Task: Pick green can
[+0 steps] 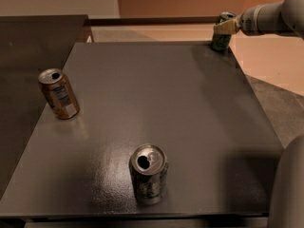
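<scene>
The green can (219,42) stands upright on the far right corner of the dark table (166,94). It is slim and dark green with a silver top. My gripper (225,26) reaches in from the right on a grey arm and sits at the can's upper part, covering some of it. The can's base rests on the table.
An orange-brown can with a white label (59,94) stands near the left edge. A dull grey-olive can (148,174) stands near the front edge. Another dark surface (28,42) adjoins on the left. Part of my grey body (289,189) shows at the lower right.
</scene>
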`<state>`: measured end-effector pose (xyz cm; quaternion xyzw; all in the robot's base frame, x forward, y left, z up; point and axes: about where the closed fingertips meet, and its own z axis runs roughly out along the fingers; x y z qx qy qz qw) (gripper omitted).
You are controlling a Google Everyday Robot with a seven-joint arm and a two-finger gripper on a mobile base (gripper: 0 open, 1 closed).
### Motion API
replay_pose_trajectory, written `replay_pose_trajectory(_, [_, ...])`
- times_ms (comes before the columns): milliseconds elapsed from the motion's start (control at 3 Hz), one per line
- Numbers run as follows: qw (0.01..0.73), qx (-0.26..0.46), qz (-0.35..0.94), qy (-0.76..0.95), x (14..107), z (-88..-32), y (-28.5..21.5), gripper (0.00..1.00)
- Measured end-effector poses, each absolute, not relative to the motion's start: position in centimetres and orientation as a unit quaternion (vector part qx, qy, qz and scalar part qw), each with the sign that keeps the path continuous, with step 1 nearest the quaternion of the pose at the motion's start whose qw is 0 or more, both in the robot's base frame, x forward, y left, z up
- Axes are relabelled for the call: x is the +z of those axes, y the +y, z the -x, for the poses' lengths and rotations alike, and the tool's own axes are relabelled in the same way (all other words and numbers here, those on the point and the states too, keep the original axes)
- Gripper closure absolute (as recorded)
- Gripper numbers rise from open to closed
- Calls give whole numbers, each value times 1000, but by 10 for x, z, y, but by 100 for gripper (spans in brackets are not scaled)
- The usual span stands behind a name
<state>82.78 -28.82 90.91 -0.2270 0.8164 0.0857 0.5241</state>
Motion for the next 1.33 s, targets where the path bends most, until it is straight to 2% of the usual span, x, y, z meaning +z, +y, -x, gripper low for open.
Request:
replay_pose_trajectory(667, [532,102,255,801,925,-807,-270,87])
replay_pose_trajectory(1000, [527,115,289,791,943,-786,-247,100])
replay_pose_trajectory(1333, [506,133,329,786,959,-758,-219,100])
